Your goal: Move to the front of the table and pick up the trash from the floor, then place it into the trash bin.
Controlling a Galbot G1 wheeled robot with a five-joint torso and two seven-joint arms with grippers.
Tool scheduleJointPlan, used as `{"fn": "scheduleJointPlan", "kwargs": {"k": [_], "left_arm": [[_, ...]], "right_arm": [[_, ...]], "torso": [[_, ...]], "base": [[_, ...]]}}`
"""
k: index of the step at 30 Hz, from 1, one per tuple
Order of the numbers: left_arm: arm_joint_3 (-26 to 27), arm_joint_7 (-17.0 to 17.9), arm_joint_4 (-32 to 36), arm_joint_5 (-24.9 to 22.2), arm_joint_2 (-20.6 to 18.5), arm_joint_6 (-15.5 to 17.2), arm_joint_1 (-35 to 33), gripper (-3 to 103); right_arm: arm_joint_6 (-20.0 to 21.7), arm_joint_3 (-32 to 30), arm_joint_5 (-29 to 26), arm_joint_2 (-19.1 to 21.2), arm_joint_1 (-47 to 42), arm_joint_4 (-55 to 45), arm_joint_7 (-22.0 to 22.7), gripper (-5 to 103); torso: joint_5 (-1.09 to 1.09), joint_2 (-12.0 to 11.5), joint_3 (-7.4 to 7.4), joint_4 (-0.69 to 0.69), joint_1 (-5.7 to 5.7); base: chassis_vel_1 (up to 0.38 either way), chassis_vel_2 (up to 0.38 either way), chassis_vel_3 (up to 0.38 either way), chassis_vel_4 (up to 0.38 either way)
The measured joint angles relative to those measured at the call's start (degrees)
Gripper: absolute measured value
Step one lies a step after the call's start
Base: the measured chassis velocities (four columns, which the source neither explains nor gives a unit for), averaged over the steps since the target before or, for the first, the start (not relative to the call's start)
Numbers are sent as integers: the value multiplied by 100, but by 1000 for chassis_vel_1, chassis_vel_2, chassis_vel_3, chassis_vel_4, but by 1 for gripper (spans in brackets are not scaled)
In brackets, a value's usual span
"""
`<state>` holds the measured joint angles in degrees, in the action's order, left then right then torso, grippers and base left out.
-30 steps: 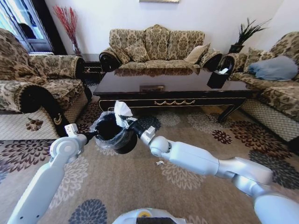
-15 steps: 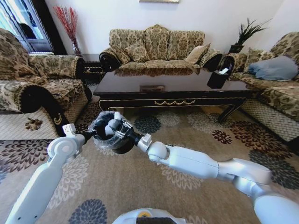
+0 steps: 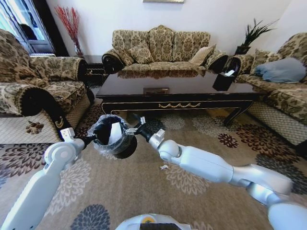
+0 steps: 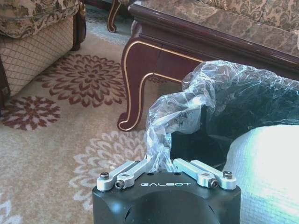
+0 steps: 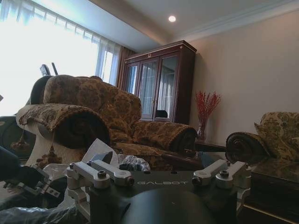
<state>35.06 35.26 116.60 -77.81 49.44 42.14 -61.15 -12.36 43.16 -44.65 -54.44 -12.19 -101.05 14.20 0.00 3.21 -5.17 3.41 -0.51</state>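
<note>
The black trash bin [image 3: 125, 149] with its clear liner hangs well above the floor [image 3: 144, 196], in front of the dark table [image 3: 177, 88]. My left gripper [image 3: 91, 139] is shut on the liner at the bin's rim, and in the left wrist view the gripper [image 4: 161, 161] pinches the crinkled liner [image 4: 219, 88]. A white paper sheet [image 3: 115, 133] lies inside the bin. My right gripper [image 3: 135, 125] stands open beside the rim with nothing in it. In the right wrist view the gripper [image 5: 161, 177] has its jaws wide apart, with the paper [image 5: 99, 148] beyond them. A tiny white scrap [image 3: 164, 167] lies on the carpet.
Patterned sofas stand at the left [image 3: 38, 86], behind the table [image 3: 160, 48] and at the right [image 3: 278, 91]. A small black tissue box [image 3: 223, 79] sits on the table's right end. Open carpet stretches between me and the table.
The right gripper held the white paper above the bin, lowered it into the bin and let go. It has now drawn back to the rim's right side, open. The left arm kept hold of the bin.
</note>
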Motion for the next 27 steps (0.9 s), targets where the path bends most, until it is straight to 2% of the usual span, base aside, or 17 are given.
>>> {"fn": "scheduleJointPlan", "kwargs": {"k": [3,7,11,16,27], "left_arm": [[26,8,64,-1,7,0,-53,2],[105,18,130,2,-36,0,-138,2],[144,28,169,5,-59,0,-167,2],[154,26,197,-10,-82,0,-183,2],[120,26,162,-4,-52,0,-152,2]], "right_arm": [[77,0,134,6,-46,-2,73,100],[147,91,910,81,-17,127,86,100],[120,153,1291,163,19,257,-28,100],[208,180,1209,240,41,169,75,100],[133,130,1219,393,131,51,107,100]], "torso": [[0,0,0,0,0],[0,0,0,-1,0],[0,0,0,0,0],[1,0,0,0,0],[0,0,0,-1,-1]], "base": [[0,0,0,0],[0,0,0,0],[0,0,0,0],[0,0,0,0],[0,0,0,0]]}}
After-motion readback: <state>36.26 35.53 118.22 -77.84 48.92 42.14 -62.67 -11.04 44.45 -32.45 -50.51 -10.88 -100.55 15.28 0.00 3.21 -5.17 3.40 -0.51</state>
